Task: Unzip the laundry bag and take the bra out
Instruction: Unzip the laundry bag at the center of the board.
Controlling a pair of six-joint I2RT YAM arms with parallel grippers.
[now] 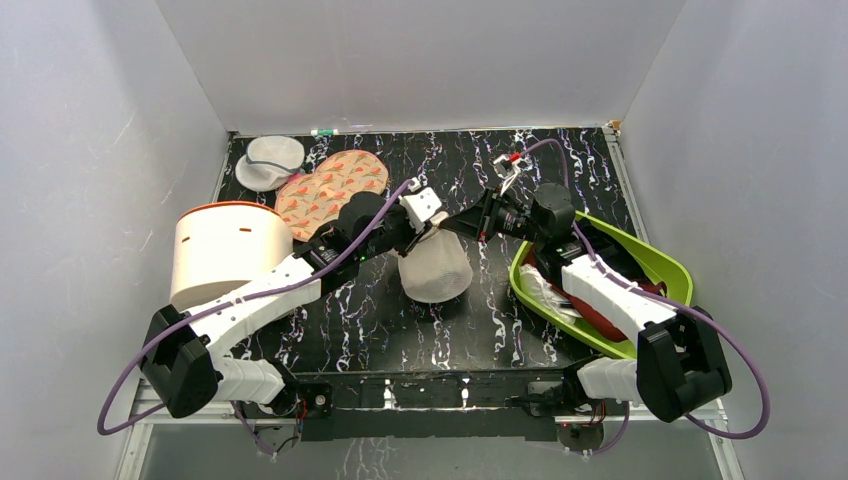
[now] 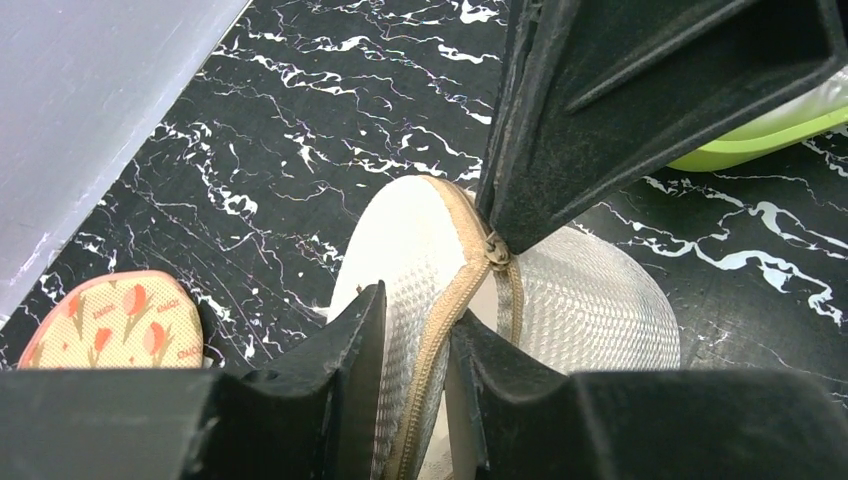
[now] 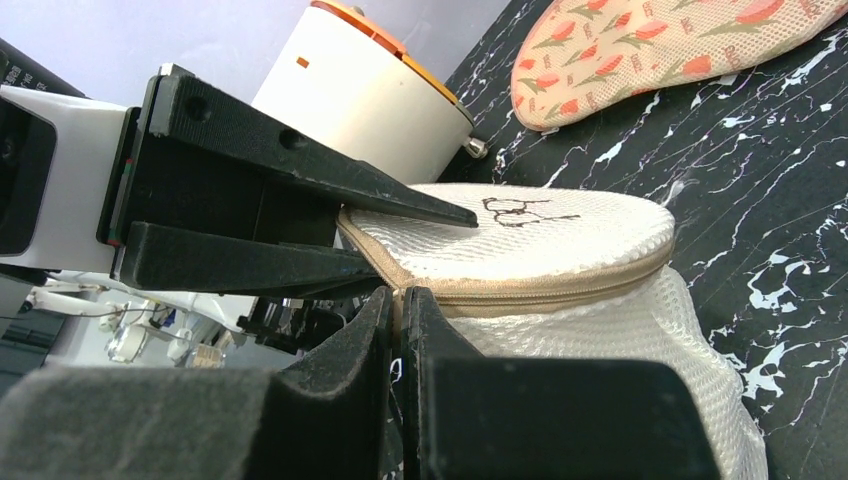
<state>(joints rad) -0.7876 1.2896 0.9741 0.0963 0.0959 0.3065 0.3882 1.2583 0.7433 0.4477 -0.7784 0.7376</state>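
The laundry bag [image 1: 437,272] is a cream-white mesh pod with a tan zipper [image 3: 560,290] around its rim and a small dark mark [image 3: 515,210] on one disc. It hangs above the middle of the black marbled table. My left gripper [image 2: 418,312] is closing on the bag's rim, with the zipper band between its fingers. My right gripper [image 3: 400,296] is shut on the zipper pull at the rim, right beside the left fingers. In the left wrist view its tip meets the slider [image 2: 494,250]. The zipper looks closed along the visible rim. The bra is hidden.
A white tub with an orange rim [image 1: 222,250] stands at the left. Floral pads [image 1: 330,185] and a greyish mesh pod [image 1: 268,162] lie at the back left. A green tray [image 1: 655,262] holding maroon garments sits under the right arm.
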